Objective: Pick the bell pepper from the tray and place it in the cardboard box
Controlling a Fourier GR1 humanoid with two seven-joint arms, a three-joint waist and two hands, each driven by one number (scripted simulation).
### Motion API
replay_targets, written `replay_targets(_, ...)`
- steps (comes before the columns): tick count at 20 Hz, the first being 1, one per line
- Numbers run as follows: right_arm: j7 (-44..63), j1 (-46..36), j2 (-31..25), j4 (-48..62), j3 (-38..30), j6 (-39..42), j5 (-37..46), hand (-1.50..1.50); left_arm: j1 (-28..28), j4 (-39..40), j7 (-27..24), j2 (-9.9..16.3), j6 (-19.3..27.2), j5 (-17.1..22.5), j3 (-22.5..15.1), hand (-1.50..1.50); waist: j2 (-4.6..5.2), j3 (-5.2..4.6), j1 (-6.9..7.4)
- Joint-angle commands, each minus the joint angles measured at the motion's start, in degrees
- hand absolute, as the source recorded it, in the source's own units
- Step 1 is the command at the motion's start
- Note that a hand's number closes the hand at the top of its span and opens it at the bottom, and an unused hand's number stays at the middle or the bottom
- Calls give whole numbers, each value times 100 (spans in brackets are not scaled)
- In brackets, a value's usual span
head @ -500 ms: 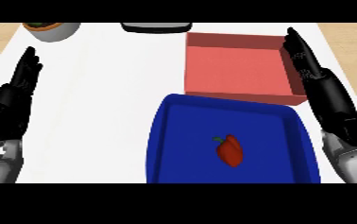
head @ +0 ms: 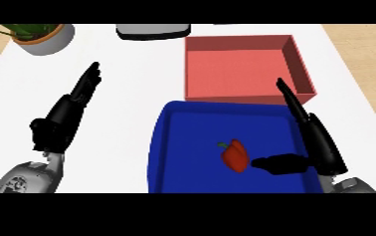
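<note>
A red bell pepper [head: 235, 156] with a green stem lies in the middle of the blue tray [head: 176, 130]. Behind the tray stands the salmon-coloured open box [head: 246, 68], with nothing in it. My right hand [head: 316, 140] is over the tray's right side, open, fingers straight and pointing away, thumb stretched left to just beside the pepper without visibly touching it. My left hand [head: 66, 113] is open over the white counter, left of the tray, fingers straight.
A potted plant [head: 40, 36] stands at the back left corner. A grey and black appliance [head: 152, 30] sits at the back edge, left of the box. The counter's right edge runs close to the box and tray.
The view has shifted. My right hand has moved left and inward over the tray, its thumb now close to the pepper. My left hand has moved rightward toward the tray.
</note>
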Motion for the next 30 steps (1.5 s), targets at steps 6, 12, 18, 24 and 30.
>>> replay_targets(6, 312, 980, -841, -246, 1099, -1435, 3709, -150, -79, 228, -188, -333, -379, 73, -448, 0, -20, -5, 61)
replay_targets(12, 2279, 1929, -1349, -2468, 1336, -267, 5143, -150, -110, 284, -134, -396, -476, 102, -432, 0, -30, -10, 113)
replay_targets(18, 3572, 2339, -1334, -3917, 1981, 1677, 5091, -150, -317, 422, -203, -564, -495, -2, -454, 0, 24, 4, 283)
replay_targets(24, 4672, 1605, -98, -3932, 2513, 3082, 5052, -150, -429, 778, -398, -772, -592, -170, -415, 0, 47, 14, 379)
replay_targets(30, 4642, 1054, 1033, -2799, 2502, 2985, 5096, -150, -396, 849, -425, -1030, -728, -387, -430, 0, 46, 21, 387)
